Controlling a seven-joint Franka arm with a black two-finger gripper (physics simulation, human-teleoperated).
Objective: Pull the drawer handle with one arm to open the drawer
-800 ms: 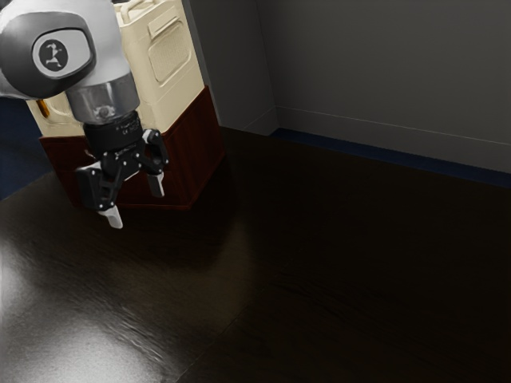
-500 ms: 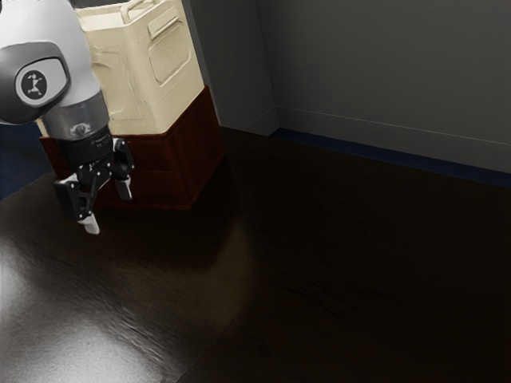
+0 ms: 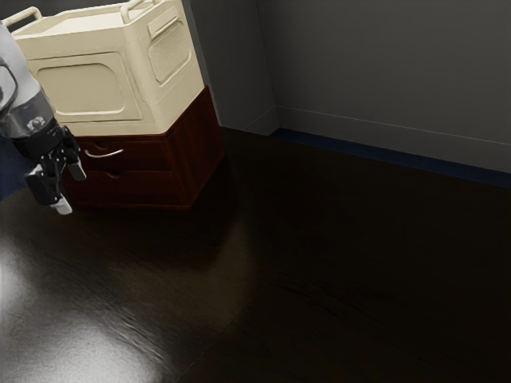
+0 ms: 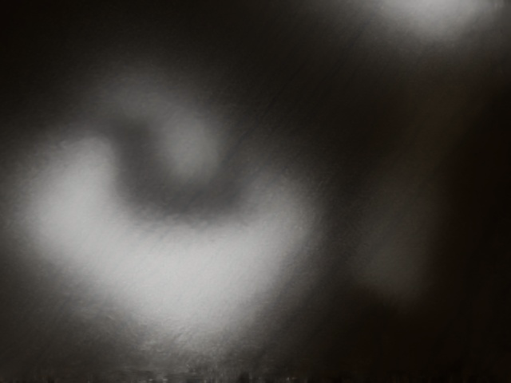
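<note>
My gripper (image 3: 70,190) hangs at the exterior view's left edge, open, its two pale fingertips apart with nothing between them. Beside it, toward the exterior view's right, stands a dark red wooden cabinet (image 3: 196,155) with two drawer fronts. A curved silver handle (image 3: 105,154) is on the upper drawer (image 3: 148,155), which looks closed. The lower drawer (image 3: 148,187) is closed too, with a notch at its top edge. The gripper and the handle are apart. In the wrist view, the dark tabletop (image 4: 176,279) shows bright reflections.
A cream box (image 3: 156,88) with raised handles rests on top of the cabinet. The dark glossy table (image 3: 319,263) extends in front and toward the exterior view's right. Behind stands a grey wall (image 3: 383,72) with a blue strip (image 3: 383,159) along its foot.
My gripper has moved toward the exterior view's left, farther from the exterior camera, and a little upward lately. The silver handle and drawer fronts have come into sight. The gripper has stayed open.
</note>
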